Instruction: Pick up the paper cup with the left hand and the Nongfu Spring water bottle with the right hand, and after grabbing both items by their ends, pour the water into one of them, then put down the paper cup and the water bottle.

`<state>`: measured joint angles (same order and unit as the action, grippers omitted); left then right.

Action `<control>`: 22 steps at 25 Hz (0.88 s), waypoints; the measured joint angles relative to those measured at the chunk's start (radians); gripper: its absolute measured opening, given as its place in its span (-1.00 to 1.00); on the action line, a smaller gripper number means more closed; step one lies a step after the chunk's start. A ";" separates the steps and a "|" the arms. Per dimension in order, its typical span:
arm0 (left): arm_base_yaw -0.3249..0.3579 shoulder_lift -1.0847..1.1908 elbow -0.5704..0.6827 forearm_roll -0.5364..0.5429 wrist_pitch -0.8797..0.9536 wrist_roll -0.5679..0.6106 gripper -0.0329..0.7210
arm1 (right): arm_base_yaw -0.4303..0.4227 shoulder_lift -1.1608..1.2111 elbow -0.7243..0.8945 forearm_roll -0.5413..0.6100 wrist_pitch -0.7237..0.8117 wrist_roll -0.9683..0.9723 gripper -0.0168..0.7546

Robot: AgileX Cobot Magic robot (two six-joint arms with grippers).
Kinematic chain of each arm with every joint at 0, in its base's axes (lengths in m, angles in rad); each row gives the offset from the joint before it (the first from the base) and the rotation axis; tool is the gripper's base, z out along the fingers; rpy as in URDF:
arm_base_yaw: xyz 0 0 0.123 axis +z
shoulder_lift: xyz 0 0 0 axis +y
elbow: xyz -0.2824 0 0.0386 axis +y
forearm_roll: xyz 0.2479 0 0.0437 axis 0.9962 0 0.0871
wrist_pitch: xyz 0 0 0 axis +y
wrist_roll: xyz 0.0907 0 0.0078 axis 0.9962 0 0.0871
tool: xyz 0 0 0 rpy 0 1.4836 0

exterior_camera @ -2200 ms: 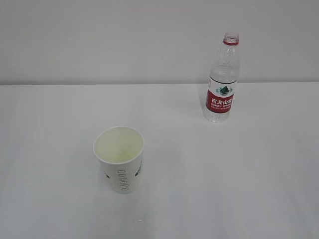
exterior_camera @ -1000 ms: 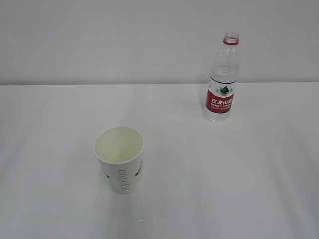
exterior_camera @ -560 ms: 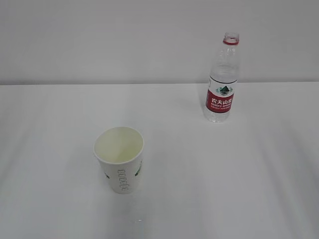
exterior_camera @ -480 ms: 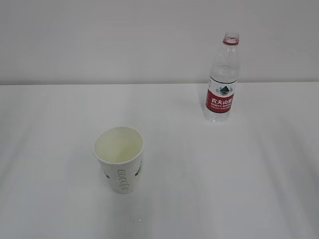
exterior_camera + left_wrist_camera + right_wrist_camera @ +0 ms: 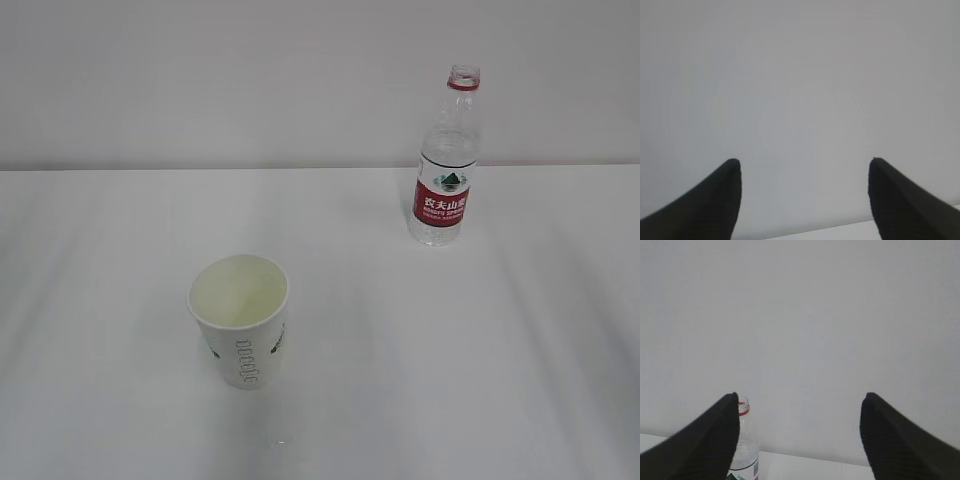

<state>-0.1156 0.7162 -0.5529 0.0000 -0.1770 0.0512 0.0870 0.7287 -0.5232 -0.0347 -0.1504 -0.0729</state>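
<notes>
1. The jaws of the left hand [image 5: 802, 200] stand wide apart and empty, facing a blank wall; the paper cup [image 5: 239, 320] does not appear between them.
2. The jaws of the right hand [image 5: 799, 437] are equally wide and empty. The Nongfu Spring water bottle [image 5: 744, 450] shows low, beside the left fingertip, off their centre line.
3. Neither hand appears in the exterior view. There the bottle stands upright and capless, its long axis vertical, well behind and right of the upright cup.
4. Only bare tabletop [image 5: 420, 370] lies between cup and bottle; nothing obstructs either approach.
</notes>
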 joint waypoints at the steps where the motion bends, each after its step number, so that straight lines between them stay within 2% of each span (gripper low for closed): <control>1: 0.000 0.018 0.000 0.000 -0.020 0.000 0.62 | 0.000 0.018 0.000 0.000 -0.018 0.000 0.52; 13: 0.000 0.259 0.000 0.000 -0.346 0.000 0.62 | 0.000 0.217 0.000 0.000 -0.277 0.000 0.52; 22: 0.000 0.386 0.000 0.000 -0.410 0.000 0.62 | 0.000 0.365 0.000 0.000 -0.487 0.000 0.52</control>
<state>-0.1156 1.1026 -0.5529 0.0000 -0.5872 0.0512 0.0870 1.0937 -0.5232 -0.0347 -0.6374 -0.0729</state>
